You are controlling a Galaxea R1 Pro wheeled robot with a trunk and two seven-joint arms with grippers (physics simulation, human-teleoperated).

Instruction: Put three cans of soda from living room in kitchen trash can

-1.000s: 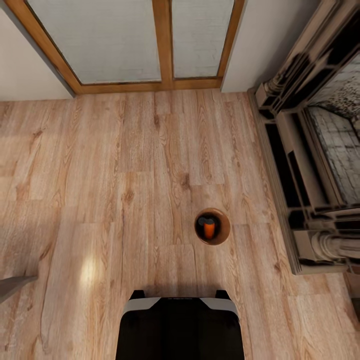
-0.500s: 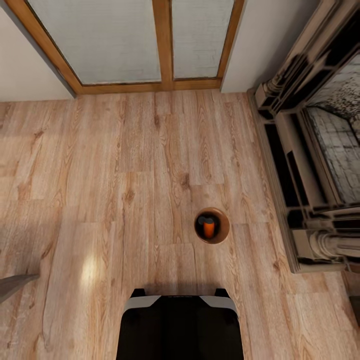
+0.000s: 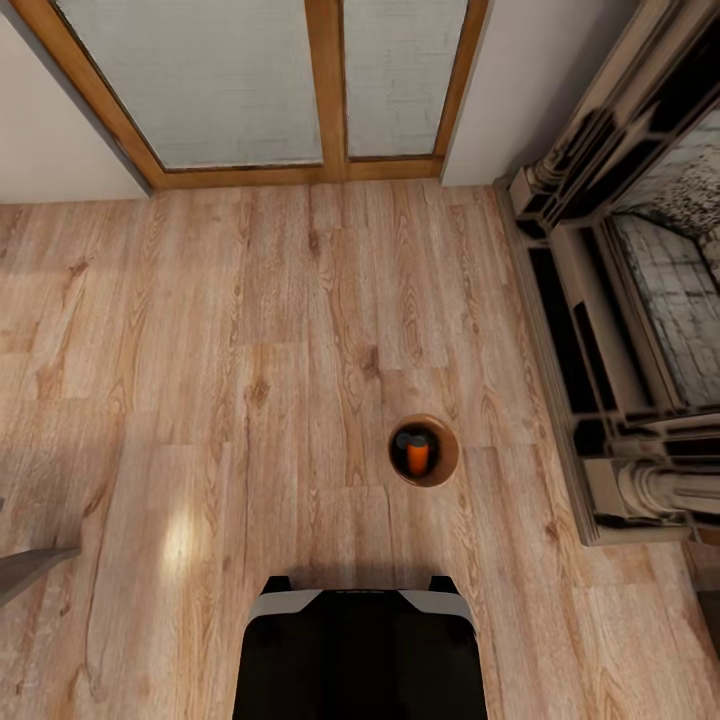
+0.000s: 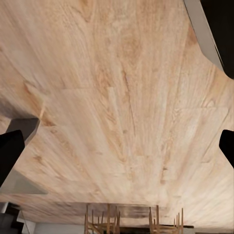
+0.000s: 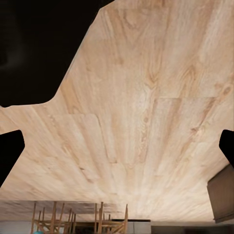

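Left gripper open; soda can in bin

Open floor; bin beside fireplace.

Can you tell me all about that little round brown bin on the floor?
The trash can is a small round bin with a glossy brown rim and a dark inside. It stands upright on the light wood plank floor, just ahead of the robot's base and beside the fireplace, touching neither. Inside it lies one orange soda can with a grey top.
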